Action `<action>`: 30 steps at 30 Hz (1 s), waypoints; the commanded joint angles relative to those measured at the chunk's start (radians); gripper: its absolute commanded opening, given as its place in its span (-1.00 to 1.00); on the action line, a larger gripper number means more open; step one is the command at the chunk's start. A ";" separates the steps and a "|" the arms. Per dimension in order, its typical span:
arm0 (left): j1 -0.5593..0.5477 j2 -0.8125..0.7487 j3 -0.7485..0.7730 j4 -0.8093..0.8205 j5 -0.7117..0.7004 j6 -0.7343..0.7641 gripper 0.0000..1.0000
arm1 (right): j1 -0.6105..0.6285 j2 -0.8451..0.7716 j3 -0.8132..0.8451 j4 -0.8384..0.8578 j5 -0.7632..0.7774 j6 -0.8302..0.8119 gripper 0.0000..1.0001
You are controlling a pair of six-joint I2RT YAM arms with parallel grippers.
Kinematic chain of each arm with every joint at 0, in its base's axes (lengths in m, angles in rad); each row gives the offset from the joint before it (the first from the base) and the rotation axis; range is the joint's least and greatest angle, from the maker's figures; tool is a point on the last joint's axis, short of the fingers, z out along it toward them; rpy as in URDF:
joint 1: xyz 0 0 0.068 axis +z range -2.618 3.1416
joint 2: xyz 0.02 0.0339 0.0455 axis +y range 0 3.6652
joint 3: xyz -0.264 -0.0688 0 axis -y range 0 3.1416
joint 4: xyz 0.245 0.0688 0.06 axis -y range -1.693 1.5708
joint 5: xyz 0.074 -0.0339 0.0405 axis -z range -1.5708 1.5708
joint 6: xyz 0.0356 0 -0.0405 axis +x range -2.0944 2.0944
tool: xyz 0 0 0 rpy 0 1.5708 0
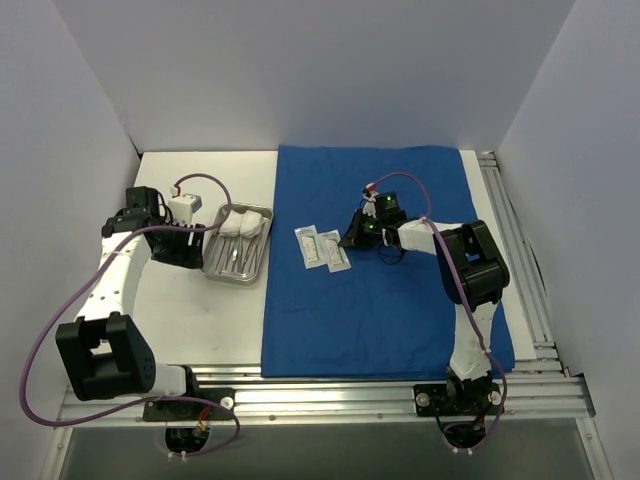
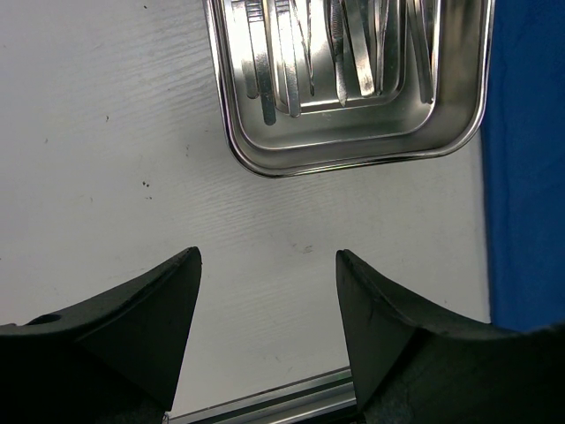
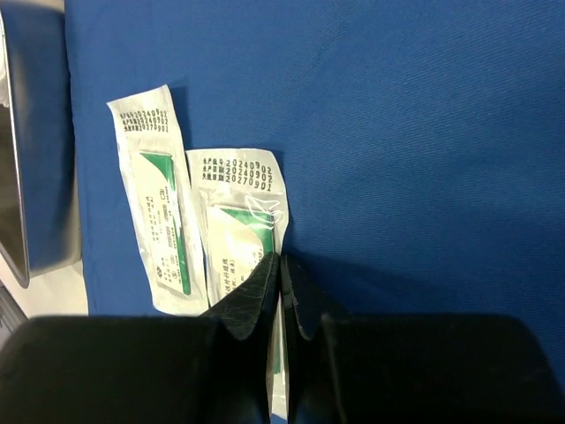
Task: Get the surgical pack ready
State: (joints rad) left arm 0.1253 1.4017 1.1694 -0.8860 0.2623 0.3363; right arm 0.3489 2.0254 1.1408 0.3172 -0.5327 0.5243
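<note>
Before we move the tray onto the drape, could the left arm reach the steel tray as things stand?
Probably yes: the left claw is open and close to the steel tray, with only bare table between them.

White sachets (image 3: 234, 221) — 20240902, 20270901

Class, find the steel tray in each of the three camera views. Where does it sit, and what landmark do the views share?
Top external: tray left of centre, beside the blue cloth's left edge.
Left wrist: tray at the top, cut off by the frame; cloth on the right.
Right wrist: tray a sliver at the left edge.
Shared landmark: the blue cloth.
</note>
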 commanded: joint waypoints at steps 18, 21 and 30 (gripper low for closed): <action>-0.003 -0.024 0.036 0.033 -0.077 -0.034 0.43 | 0.110 -0.332 0.097 -0.061 0.232 0.216 -1.00; 0.000 -0.030 0.033 0.050 -0.115 -0.051 0.43 | 0.243 -0.312 0.120 0.029 0.345 0.334 -1.00; 0.025 -0.055 0.016 0.074 -0.193 -0.065 0.43 | 0.504 0.037 0.350 0.312 0.536 0.565 -1.00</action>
State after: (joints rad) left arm 0.1341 1.3922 1.1694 -0.8555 0.1074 0.2882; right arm 0.8154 1.9846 1.4086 0.5259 -0.1131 0.9897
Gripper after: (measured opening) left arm 0.716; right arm 0.002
